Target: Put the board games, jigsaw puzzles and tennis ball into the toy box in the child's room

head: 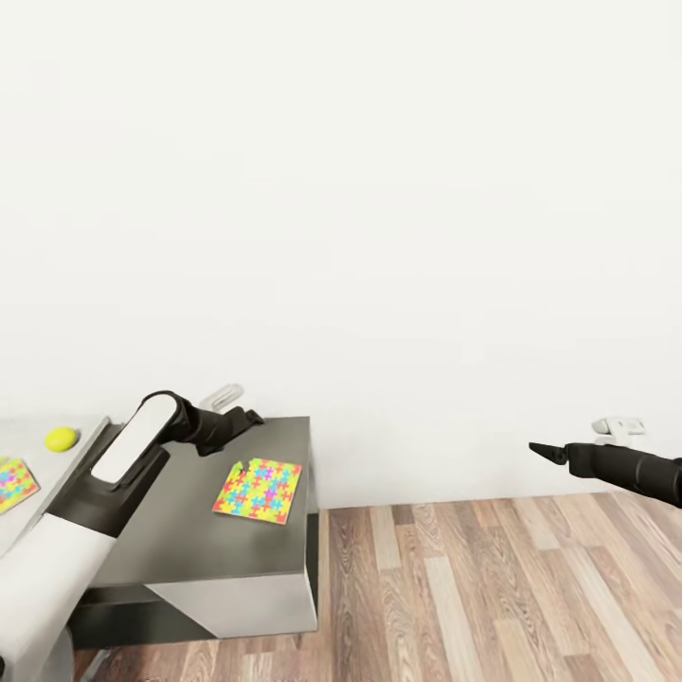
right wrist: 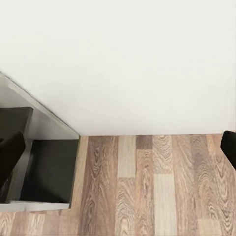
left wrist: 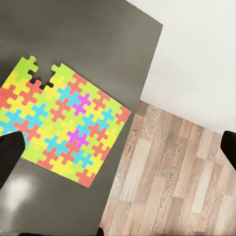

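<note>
At the far left of the head view, a puzzle [head: 13,483] lies flat on the pale desk [head: 49,474], partly cut off by the frame, with the ball [head: 61,439] just beyond it. Next comes the left end effector [head: 248,418], held above the dark cabinet [head: 204,540]; in the left wrist view its fingertips [left wrist: 10,157] sit far apart at opposite edges, so it is spread and holds nothing. Under it, a second puzzle [head: 258,490] lies flat near the cabinet's right edge, a corner missing. It looks thin, light and flush to the surface, probably hard to pinch from above; sliding it toward the edge and gripping the overhang seems the safer hold. At the right, over the plank floor [head: 493,587], the right end effector [head: 547,453] hangs spread and empty.
</note>
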Tool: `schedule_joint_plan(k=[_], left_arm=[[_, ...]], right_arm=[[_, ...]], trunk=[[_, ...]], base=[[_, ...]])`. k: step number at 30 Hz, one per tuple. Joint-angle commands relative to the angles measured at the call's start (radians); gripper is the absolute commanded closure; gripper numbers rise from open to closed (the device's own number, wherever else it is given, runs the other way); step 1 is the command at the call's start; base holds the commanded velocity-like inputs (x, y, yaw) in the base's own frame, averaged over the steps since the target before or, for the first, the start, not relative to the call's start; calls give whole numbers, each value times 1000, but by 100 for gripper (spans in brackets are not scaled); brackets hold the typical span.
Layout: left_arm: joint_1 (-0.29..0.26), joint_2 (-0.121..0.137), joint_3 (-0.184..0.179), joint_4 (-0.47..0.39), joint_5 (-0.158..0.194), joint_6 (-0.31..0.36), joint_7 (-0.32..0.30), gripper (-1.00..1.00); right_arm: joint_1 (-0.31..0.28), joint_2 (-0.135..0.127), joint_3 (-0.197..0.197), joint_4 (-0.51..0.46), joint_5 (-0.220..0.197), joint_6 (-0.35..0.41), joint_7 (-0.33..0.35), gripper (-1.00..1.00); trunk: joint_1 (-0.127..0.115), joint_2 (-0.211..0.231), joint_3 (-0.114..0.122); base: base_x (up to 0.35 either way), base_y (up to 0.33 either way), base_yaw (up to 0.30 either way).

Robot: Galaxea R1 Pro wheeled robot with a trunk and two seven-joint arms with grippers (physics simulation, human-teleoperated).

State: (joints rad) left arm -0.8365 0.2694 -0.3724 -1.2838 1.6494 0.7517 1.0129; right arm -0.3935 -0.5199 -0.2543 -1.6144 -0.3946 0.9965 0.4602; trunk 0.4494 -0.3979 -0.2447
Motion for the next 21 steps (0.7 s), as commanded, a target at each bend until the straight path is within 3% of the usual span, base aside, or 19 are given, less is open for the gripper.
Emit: schedule_joint_plan(k=[1,7,14,18,19,21], left_arm=[[-1,0,-2,0,6,1,7,-100],[0,-2,-5,6,0,2,-3,-100],[0,-6,-9,32,-2,3,-26,-100],[-1,-5,-10,84,-6,2,-61,-100],[-1,0,-6,113,-16,11,-72,-100],[-4,0,-6,142,-21,15,-75,-100]], right_arm=[[-1,0,-1,-1,7,4,9,-100],[-1,0,-3,0,10,-1,7,-100],[-1,1,-2,1,39,-32,-2,-100],[-1,35,-1,0,63,-59,-3,-100],[-1,75,4,0,68,-59,-3,-100],[0,89,28,0,69,-57,-2,-100]], trunk=[[1,-2,-2],[1,-2,-2],[1,-2,-2],[1,-2,-2],[1,-2,-2],[1,-2,-2]], base=[[0,0,283],[30,9,119],[255,89,14],[234,79,2],[54,18,0],[31,10,0]])
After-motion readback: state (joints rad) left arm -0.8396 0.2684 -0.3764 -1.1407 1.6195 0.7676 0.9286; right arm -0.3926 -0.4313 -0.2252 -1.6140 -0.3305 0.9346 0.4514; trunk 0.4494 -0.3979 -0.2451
